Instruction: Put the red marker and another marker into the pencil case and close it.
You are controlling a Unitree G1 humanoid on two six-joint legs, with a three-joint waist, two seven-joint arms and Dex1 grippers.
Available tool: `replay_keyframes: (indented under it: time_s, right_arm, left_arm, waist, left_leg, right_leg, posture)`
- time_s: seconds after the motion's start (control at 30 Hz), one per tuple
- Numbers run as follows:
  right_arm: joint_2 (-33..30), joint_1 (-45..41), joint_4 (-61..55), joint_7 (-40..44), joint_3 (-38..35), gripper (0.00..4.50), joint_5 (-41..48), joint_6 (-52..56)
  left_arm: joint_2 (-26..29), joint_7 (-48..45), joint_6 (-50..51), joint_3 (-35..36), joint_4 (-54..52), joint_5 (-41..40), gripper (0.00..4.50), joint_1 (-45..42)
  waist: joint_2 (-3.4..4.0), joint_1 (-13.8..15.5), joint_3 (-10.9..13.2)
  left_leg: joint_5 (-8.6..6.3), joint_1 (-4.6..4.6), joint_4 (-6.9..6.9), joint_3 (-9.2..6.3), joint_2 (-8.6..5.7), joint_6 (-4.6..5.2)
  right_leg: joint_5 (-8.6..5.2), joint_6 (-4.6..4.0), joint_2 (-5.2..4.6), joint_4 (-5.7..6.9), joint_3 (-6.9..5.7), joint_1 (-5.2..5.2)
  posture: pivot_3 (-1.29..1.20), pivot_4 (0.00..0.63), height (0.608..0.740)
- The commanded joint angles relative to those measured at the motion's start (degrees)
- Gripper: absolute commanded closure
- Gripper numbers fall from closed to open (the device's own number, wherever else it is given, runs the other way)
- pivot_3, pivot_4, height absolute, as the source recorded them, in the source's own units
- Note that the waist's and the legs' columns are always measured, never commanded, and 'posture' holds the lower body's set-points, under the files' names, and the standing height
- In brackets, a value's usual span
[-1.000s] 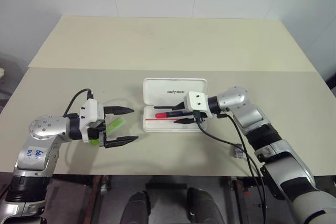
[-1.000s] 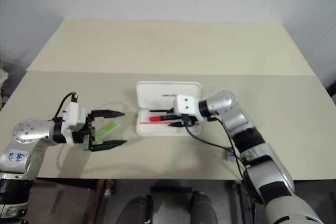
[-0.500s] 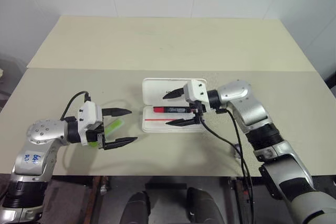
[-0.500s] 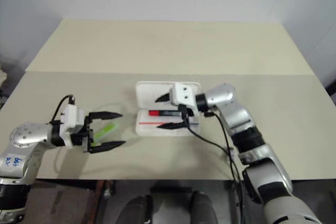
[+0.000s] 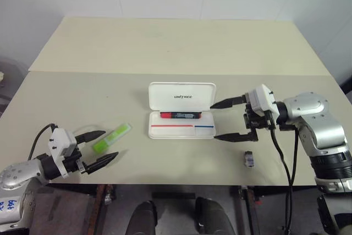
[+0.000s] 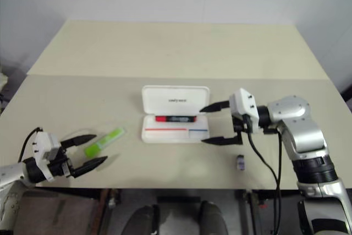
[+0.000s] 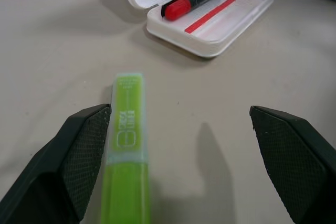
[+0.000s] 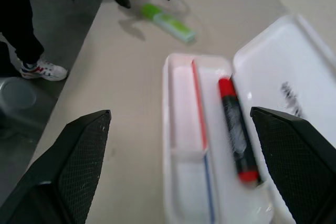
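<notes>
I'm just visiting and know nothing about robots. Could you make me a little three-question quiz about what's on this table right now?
1. True or false: the red marker already lies inside the open pencil case.
2. Where is the green marker? A) in the case B) on the table, in front of the left hand C) held by the right hand
3. Fill in: both hands are ___ and hold nothing.

Key:
1. True; it lies along the tray's far side, by the raised lid.
2. B; it lies on the table, left of the case.
3. Open.

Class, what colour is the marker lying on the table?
Lime green marker; clearest in the left wrist view.
</notes>
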Motion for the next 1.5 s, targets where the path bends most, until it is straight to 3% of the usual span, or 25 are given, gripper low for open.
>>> replay_keyframes:
  time_s: [0.03,0.5,0.67,0.87,0.9,1.37,1.5]
  right_arm:
    - [-0.15,-0.45,-2.85,-2.12,-2.06,0.02,0.77,-0.95]
    - [-0.55,1.98,-7.35,-6.16,-2.59,0.02,1.77,1.20]
    - [-0.49,2.36,-8.65,-7.54,-3.04,0.00,2.26,1.83]
    - [-0.48,2.60,-9.44,-8.29,-3.02,0.00,2.72,2.06]
    - [-0.46,2.55,-9.51,-8.37,-2.97,0.00,2.79,2.09]
    - [0.86,2.48,-8.07,-8.57,-1.98,0.00,2.42,0.99]
    - [0.47,3.50,-6.90,-7.97,-2.24,0.00,2.23,0.52]
  left_arm:
    - [-0.42,-0.05,-1.94,-0.54,3.09,0.14,0.00,-1.97]
    - [-2.61,0.61,-6.15,-7.28,18.08,4.42,0.00,-13.46]
    - [-3.86,0.29,-7.34,-8.78,18.96,4.73,1.13,-13.78]
    - [-3.42,1.27,-8.37,-9.39,19.44,6.17,3.28,-13.53]
    - [-3.31,1.43,-8.49,-9.47,19.50,6.36,3.38,-13.45]
    - [-2.73,0.27,-13.35,-7.54,10.24,3.39,3.38,-15.46]
    - [-0.57,-3.17,-12.17,-10.84,7.16,4.06,3.38,-18.51]
  waist:
    - [0.00,-0.01,0.00]
    - [-0.01,1.62,-0.01]
    - [0.03,1.78,-0.03]
    - [0.14,2.08,-0.10]
    - [0.14,2.20,-0.10]
    - [0.13,2.66,-0.09]
    - [0.13,2.84,-0.09]
  left_leg:
    - [-0.01,-0.01,0.02,0.00,0.03,-0.02]
    - [-0.05,-0.04,0.02,0.05,0.25,-0.18]
    - [-0.05,-0.03,0.10,0.05,0.25,-0.18]
    - [-0.05,-0.03,0.08,0.05,0.24,-0.18]
    - [-0.05,-0.03,0.08,0.06,0.25,-0.18]
    - [-0.06,-0.06,0.08,0.06,0.29,-0.20]
    - [-0.06,-0.06,0.08,0.06,0.32,-0.21]
  right_leg:
    - [-0.02,-0.03,0.04,0.05,0.01,-0.04]
    - [-0.09,-0.19,0.28,0.17,0.01,-0.17]
    - [-0.09,-0.20,0.27,0.23,0.01,-0.15]
    - [-0.09,-0.20,0.27,0.21,0.02,-0.14]
    - [-0.09,-0.20,0.27,0.21,0.02,-0.14]
    - [-0.10,-0.22,0.33,0.17,0.01,-0.17]
    - [-0.11,-0.23,0.38,0.18,0.01,-0.17]
  posture:
    - [0.00,0.150,0.740]
    - [0.00,0.150,0.740]
    - [0.00,0.150,0.740]
    - [0.00,0.150,0.740]
    - [0.00,0.150,0.740]
    - [0.00,0.150,0.740]
    - [0.00,0.150,0.740]
